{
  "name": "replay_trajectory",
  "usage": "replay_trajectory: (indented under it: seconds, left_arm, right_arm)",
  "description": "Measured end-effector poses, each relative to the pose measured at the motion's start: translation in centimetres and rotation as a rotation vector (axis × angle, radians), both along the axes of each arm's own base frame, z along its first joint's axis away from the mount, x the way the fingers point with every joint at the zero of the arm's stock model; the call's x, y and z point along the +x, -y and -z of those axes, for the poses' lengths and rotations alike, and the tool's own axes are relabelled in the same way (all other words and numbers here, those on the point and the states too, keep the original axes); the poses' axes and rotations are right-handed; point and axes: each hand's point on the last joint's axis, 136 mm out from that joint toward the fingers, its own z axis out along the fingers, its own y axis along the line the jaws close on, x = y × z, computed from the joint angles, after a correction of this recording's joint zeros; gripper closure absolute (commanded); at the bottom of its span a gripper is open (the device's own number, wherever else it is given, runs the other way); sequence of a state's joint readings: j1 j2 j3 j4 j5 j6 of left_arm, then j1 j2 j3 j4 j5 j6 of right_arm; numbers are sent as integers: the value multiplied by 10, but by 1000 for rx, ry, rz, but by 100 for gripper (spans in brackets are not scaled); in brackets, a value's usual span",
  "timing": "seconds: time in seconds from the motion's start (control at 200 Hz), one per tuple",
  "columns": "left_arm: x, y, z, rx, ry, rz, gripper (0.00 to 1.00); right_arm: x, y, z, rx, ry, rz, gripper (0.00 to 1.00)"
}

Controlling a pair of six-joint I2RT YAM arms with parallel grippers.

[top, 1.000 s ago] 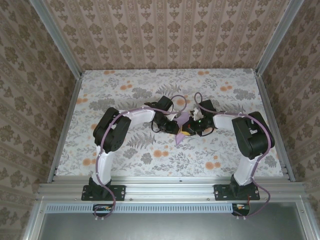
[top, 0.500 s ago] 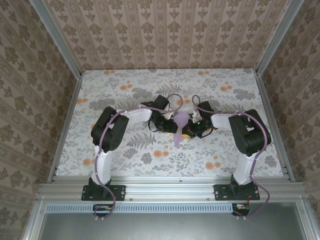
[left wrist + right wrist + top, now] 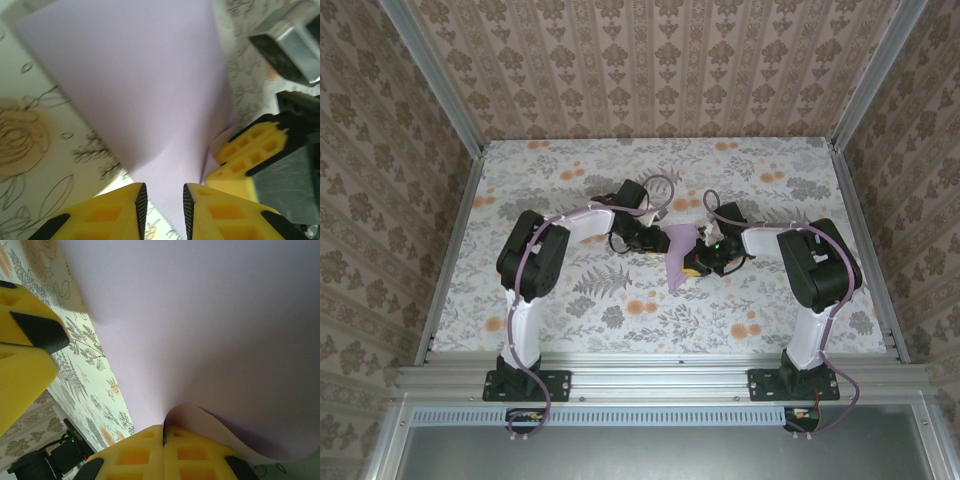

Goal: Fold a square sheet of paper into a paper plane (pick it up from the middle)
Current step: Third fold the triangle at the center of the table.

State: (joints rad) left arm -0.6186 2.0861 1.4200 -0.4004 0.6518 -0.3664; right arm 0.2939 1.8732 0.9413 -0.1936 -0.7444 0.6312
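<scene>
Lilac and folded to a taper, the square sheet of paper [image 3: 677, 250] sits between the two arms over the middle of the floral tabletop [image 3: 560, 310]. The right gripper [image 3: 164, 432] is pinched tight on a curled edge of it. The left gripper [image 3: 162, 195] has its jaws slightly parted, the sheet's narrow end lying in the gap.

Right tool [image 3: 163, 440]: 2 yellow fingers pressed together, clamped on a curled edge of the lilac sheet of paper [image 3: 210, 325]. The floral surface [image 3: 95, 380] shows along the sheet's left side. Left tool's fingers [image 3: 25, 375] are slightly parted, with the sheet's narrow end showing between.
</scene>
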Motion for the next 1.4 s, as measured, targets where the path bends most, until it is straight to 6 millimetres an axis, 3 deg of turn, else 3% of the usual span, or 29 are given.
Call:
replay_trajectory:
  seconds: [0.21,0.435,0.91,1.4]
  left_arm:
    - [5,8,-6,-32,7,11,73]
    - [4,8,18,-8,-34,12,73]
    - [5,7,17,-12,-36,9,74]
    - [5,7,17,-12,-36,9,74]
  right_arm:
    - [0,-1,-1,-1,-3,-2,94]
    - [0,-2,-2,-5,-4,-6,94]
    - [10,-13,-14,5,34,-24,93]
    - [12,-18,-8,-9,18,-37,93]
